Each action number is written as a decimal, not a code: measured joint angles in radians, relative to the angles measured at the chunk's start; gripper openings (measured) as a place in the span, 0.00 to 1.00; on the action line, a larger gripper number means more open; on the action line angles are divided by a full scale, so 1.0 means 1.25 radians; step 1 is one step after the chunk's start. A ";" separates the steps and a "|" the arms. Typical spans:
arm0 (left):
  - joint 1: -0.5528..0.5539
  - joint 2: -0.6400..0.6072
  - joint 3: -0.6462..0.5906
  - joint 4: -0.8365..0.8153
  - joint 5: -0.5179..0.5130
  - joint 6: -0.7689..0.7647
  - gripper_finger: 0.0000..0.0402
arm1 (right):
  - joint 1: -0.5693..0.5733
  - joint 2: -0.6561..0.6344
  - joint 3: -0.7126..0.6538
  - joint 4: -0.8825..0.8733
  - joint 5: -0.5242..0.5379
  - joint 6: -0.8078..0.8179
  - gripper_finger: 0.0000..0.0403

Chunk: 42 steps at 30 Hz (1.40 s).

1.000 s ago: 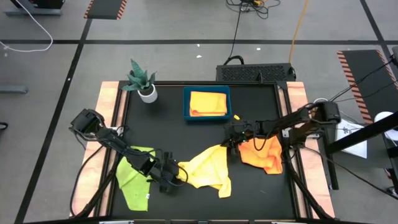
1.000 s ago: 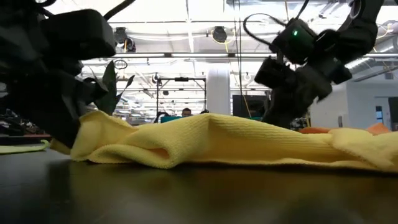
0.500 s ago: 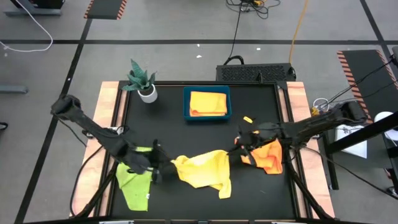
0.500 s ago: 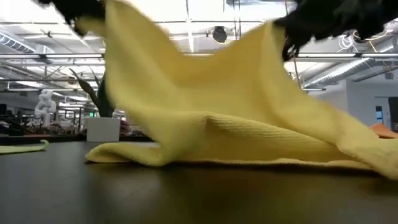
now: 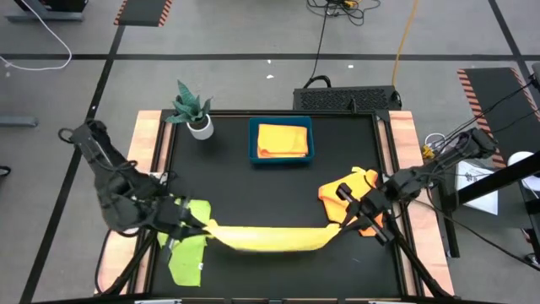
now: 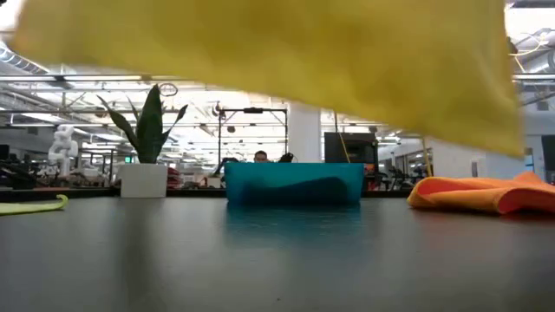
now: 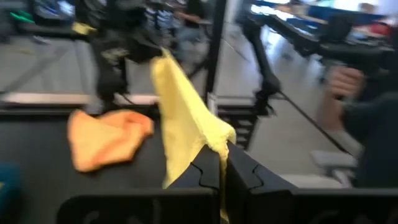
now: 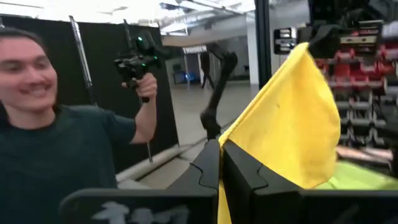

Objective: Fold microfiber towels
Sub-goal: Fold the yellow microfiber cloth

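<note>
Yellow towel (image 5: 268, 237) lifted, stretched | left gripper (image 5: 200, 225) jaws clamp one end | right gripper (image 5: 342, 214) jaws clamp other

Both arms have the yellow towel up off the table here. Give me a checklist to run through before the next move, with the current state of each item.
1. Left claw shut on one end of the yellow towel: ok.
2. Right claw shut on the other end: ok.
3. Towel clear of the table: ok in the low view.
4. Towel taut between the claws: ok, its top edge is nearly straight.
5. Landing area free: cannot tell; the lime green towel and orange towel lie close to either end.
6. Blue tray out of the way: ok.
</note>
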 joint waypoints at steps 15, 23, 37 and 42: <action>-0.035 0.110 0.080 -0.130 0.054 -0.127 0.00 | 0.073 0.034 0.049 -0.063 -0.006 0.092 0.00; -0.039 0.226 0.079 -0.171 0.130 -0.187 0.00 | 0.116 0.092 0.049 -0.102 0.033 0.174 0.00; 0.140 0.185 0.080 -0.580 0.065 -0.232 0.01 | -0.101 0.038 0.049 -0.356 0.252 0.135 0.00; 0.273 0.186 0.080 -0.656 0.055 -0.133 0.02 | -0.229 0.036 0.049 -0.358 0.261 0.071 0.00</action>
